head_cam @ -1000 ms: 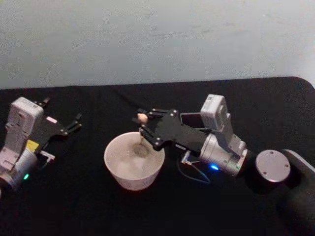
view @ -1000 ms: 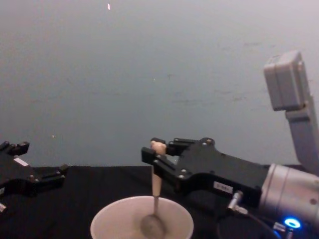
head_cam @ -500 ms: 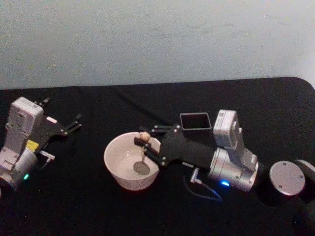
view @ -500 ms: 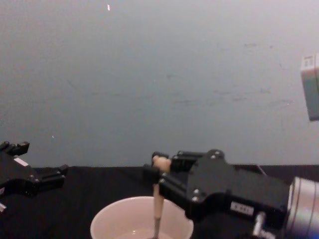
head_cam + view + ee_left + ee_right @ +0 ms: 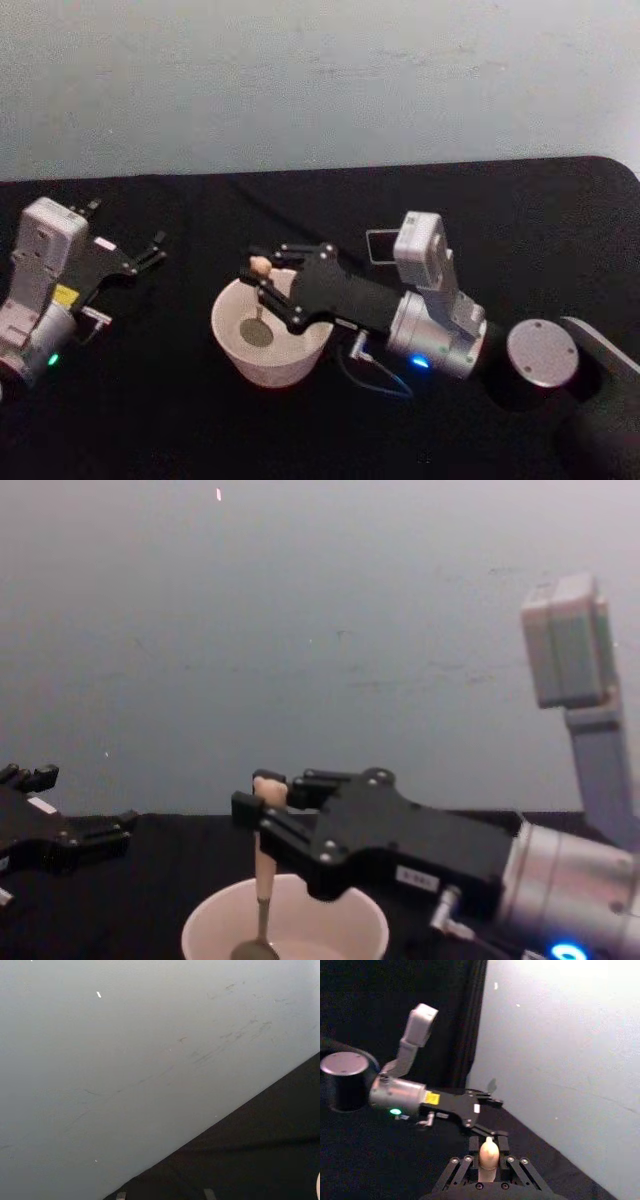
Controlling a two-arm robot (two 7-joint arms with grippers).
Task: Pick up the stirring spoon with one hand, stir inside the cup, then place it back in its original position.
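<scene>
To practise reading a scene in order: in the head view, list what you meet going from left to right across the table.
Left gripper → cup → dark square holder → silver round cap. The right gripper, shut on the stirring spoon in the cup, overlaps it.

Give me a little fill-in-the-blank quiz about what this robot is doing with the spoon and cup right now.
1. The gripper shut on the stirring spoon belongs to the robot's ____ arm.
2. The spoon's metal bowl hangs ____ the cup, below its rim.
3. The left gripper sits off to the side, away from the cup, with its fingers ____.

Missing words: right; inside; open.
</scene>
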